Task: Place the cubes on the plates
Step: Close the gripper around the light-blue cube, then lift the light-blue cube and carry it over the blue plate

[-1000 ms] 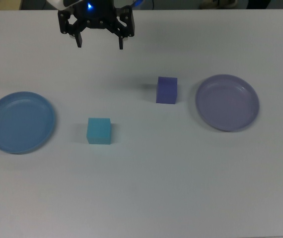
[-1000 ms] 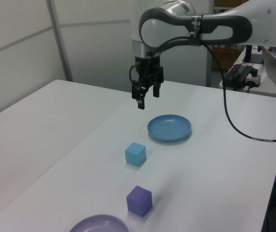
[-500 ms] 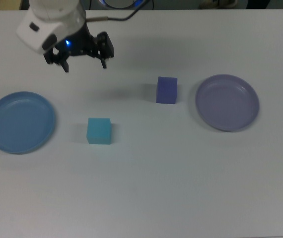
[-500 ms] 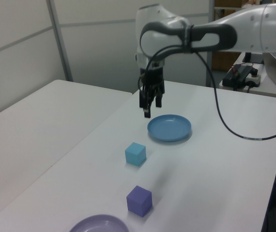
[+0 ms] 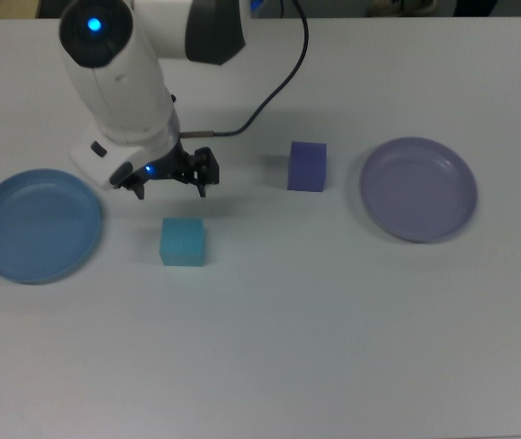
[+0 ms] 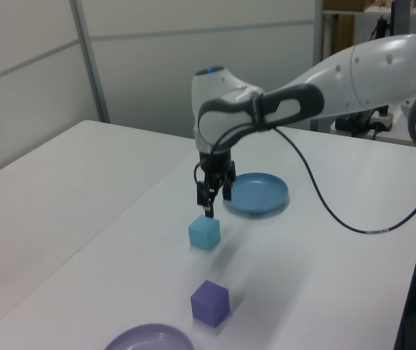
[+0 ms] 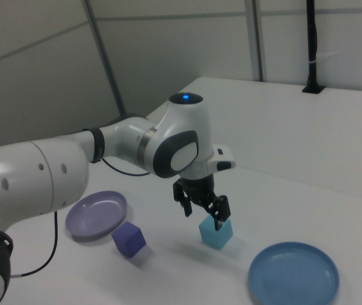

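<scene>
Both cubes sit on the table, plates bare, end effector open and empty above the cyan one

The turquoise cube sits flat on the white surface left of centre in the top view, with the blue plate well apart at the far left edge, upright and holding nothing. The violet-blue cube rests upper centre-right, near but not touching the lavender plate at mid-right, which also holds nothing. In the left view the plate at the bottom edge is cut off, both cubes lying in a line toward the blue one
</scene>
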